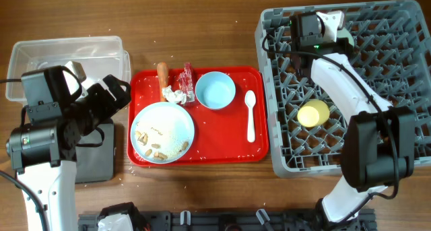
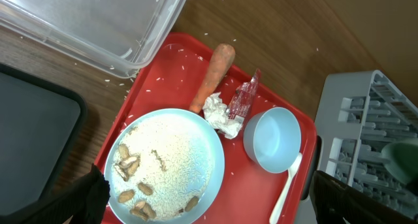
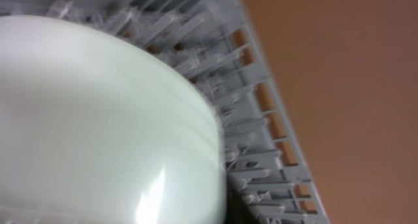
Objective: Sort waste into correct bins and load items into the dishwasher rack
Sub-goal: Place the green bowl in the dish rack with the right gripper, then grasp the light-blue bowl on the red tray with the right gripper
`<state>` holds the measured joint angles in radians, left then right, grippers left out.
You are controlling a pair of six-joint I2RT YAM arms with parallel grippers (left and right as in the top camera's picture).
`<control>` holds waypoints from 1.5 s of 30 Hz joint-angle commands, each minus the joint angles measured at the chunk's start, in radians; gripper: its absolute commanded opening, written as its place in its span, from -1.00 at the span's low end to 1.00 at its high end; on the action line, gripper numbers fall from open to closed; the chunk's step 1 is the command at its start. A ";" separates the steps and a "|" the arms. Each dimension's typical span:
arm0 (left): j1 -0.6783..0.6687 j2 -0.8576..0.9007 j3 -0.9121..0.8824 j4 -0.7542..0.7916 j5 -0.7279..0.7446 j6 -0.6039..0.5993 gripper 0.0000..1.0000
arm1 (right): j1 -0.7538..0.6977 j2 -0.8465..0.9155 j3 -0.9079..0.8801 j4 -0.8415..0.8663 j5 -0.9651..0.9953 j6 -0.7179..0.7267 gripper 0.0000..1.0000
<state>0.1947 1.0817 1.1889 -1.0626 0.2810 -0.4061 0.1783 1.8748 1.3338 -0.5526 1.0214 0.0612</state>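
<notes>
On the red tray lie the pale-blue plate with crumbs and grains, the light-blue bowl, the white spoon, the carrot, the tissue and the red wrapper. My left gripper is wide open and empty by the clear tub's edge. The yellow-green bowl sits in the grey rack. My right gripper is at the rack's far side against a pale green round dish; its fingers are hidden.
The clear tub stands at the far left, and the black tray lies in front of it under my left arm. Loose grains are scattered on the red tray and the wood around it.
</notes>
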 commanded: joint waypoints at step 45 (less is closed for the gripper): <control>0.006 0.001 0.016 0.002 -0.010 -0.006 1.00 | 0.320 -0.097 0.008 -0.148 -0.905 0.513 -0.91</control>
<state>0.1947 1.0817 1.1889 -1.0626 0.2810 -0.4061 0.5331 1.9343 1.3319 -0.6731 0.0006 0.5606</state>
